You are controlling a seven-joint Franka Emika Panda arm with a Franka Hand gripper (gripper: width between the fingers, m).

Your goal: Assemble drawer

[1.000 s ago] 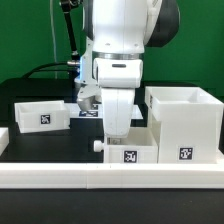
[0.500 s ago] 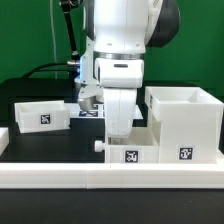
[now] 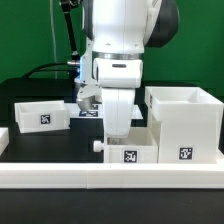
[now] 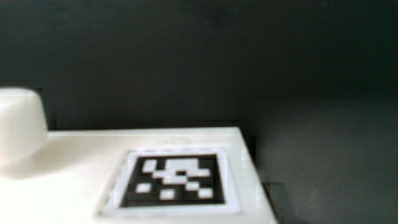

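The hand (image 3: pixel 117 130), its tips hidden so I cannot tell whether they are apart, hangs low over the shallow white plastic knobbed tray (image 3: pixel 128 152) just beside the tall hollow white box shell (image 3: pixel 185 125), apparently the tray-grasping step.

Bare mat (image 3: pixel 45 142) beside far tray (image 3: pixel 42 115) — box shell (image 3: pixel 186 125) crowds knobbed tray (image 3: pixel 130 153).

We see a flat green wall (image 3: pixel 25 35) filling the back, from nine o'clock round to three o'clock. A black cable (image 3: pixel 48 67) loops across it at ten o'clock. Below lies a black tabletop (image 3: pixel 45 145), evenly lit, and a long white rail (image 3: pixel 60 177) runs along its front edge at six o'clock.
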